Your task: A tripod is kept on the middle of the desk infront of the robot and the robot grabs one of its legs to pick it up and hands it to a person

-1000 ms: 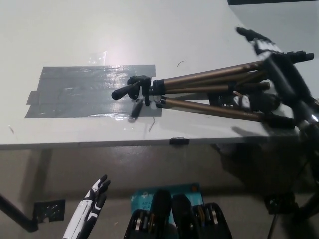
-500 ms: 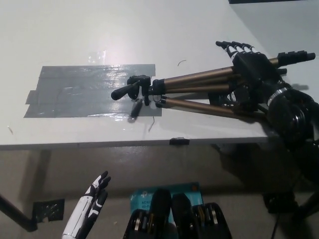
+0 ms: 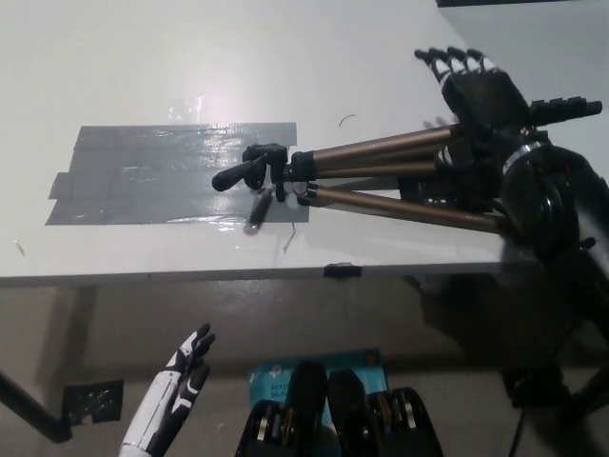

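A folded tripod (image 3: pixel 381 171) with bronze legs and a black head lies on its side on the white desk (image 3: pixel 190 57), head towards the grey tape patch. My black right hand (image 3: pixel 476 90) hovers over the legs near their far end, fingers spread and pointing away, open and holding nothing. The hand and wrist hide part of the legs beneath. My white left hand (image 3: pixel 176 395) hangs below the desk edge at lower left, fingers apart, empty.
A grey tape patch (image 3: pixel 162 171) covers the desk's left middle. The desk's front edge (image 3: pixel 285 274) runs across the picture, with floor below. A teal box (image 3: pixel 319 367) lies on the floor near my body. The desk's right side carries on, shaded, beyond the tripod feet.
My right hand has swung in from the far right over the tripod legs, then shifted slightly up and right. The tripod has not moved. The left hand stays put.
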{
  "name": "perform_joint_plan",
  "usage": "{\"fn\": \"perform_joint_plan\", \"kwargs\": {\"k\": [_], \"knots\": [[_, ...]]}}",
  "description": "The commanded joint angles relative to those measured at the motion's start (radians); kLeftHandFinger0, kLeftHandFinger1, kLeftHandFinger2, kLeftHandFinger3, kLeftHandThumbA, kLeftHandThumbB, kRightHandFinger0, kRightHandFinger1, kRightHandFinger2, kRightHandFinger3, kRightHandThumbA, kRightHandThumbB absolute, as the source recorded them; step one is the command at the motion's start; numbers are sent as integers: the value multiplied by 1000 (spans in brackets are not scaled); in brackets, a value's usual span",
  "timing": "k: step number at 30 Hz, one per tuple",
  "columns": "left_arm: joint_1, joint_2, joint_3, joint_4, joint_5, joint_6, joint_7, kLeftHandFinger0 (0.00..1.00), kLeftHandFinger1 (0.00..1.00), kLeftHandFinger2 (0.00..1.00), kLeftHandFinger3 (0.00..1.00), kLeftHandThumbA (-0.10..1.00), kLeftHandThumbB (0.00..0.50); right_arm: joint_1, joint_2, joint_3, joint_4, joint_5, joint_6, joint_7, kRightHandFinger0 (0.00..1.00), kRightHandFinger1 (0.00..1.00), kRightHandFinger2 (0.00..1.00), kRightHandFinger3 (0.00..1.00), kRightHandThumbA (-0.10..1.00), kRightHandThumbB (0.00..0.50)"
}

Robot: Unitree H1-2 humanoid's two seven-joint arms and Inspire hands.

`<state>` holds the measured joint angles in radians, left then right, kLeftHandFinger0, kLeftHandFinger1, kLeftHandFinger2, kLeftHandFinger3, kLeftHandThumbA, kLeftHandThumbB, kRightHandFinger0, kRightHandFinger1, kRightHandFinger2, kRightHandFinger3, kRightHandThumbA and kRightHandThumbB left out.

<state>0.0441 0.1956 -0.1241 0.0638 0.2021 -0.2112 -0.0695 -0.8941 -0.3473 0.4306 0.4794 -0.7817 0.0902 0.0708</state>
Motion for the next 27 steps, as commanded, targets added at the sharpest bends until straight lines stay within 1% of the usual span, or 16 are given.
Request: {"fn": "perform_joint_plan", "kwargs": {"k": [1,6,9,10,12,14,16,19,21,22,23,24,25,26,27], "knots": [[-11,16,-7,-22,8,-26,-15,1000,1000,1000,1000,1000,307,-64,-9,2,-21,-52,-74,-117,1000,1000,1000,1000,1000,346],[-14,19,-9,-20,5,-30,-23,1000,1000,1000,1000,1000,308,-71,1,7,42,-64,-103,-173,1000,1000,1000,1000,1000,345],[-14,18,-7,-23,5,-27,-25,1000,1000,1000,1000,1000,294,-86,5,26,106,-93,-118,-231,1000,1000,1000,1000,999,336],[-18,18,-8,-18,7,-39,-24,1000,1000,1000,1000,1000,284,-93,8,38,142,-106,-126,-262,1000,1000,1000,1000,949,313],[-19,17,-7,-21,8,-33,-25,1000,1000,1000,1000,1000,288,-98,10,48,169,-111,-131,-276,1000,1000,1000,1000,919,314],[-19,19,-7,-30,11,-12,-31,1000,1000,1000,1000,1000,304,-100,14,65,199,-112,-126,-252,1000,1000,1000,1000,879,339],[-21,20,-8,-31,9,-10,-34,1000,1000,1000,1000,1000,294,-101,13,71,206,-105,-126,-230,1000,1000,1000,1000,869,349],[-28,19,-5,-18,5,-24,-32,1000,1000,1000,1000,1000,281,-103,15,91,224,-108,-131,-211,1000,1000,1000,1000,848,386],[-28,19,-4,-16,0,-28,-32,1000,1000,1000,1000,1000,272,-105,16,104,246,-114,-140,-222,1000,1000,1000,1000,816,399],[-29,19,-5,-13,1,-31,-32,1000,1000,1000,1000,1000,269,-106,16,111,257,-121,-145,-233,1000,1000,1000,1000,785,399],[-30,19,-5,-11,0,-33,-32,1000,1000,1000,1000,1000,269,-109,16,123,272,-136,-146,-252,1000,1000,1000,1000,758,386],[-29,18,-6,-10,-2,-35,-33,1000,1000,1000,1000,1000,270,-113,18,138,297,-159,-145,-293,1000,1000,1000,1000,680,352],[-30,19,-7,-11,0,-34,-34,1000,1000,1000,1000,1000,270,-113,20,140,308,-162,-147,-318,1000,1000,1000,1000,647,358],[-30,19,-7,-13,0,-32,-34,1000,1000,1000,1000,1000,271,-120,24,149,344,-176,-165,-400,779,768,800,938,359,263],[-30,19,-8,-18,3,-27,-35,1000,1000,1000,1000,1000,264,-125,29,161,382,-199,-185,-528,530,517,547,826,150,247]]}}
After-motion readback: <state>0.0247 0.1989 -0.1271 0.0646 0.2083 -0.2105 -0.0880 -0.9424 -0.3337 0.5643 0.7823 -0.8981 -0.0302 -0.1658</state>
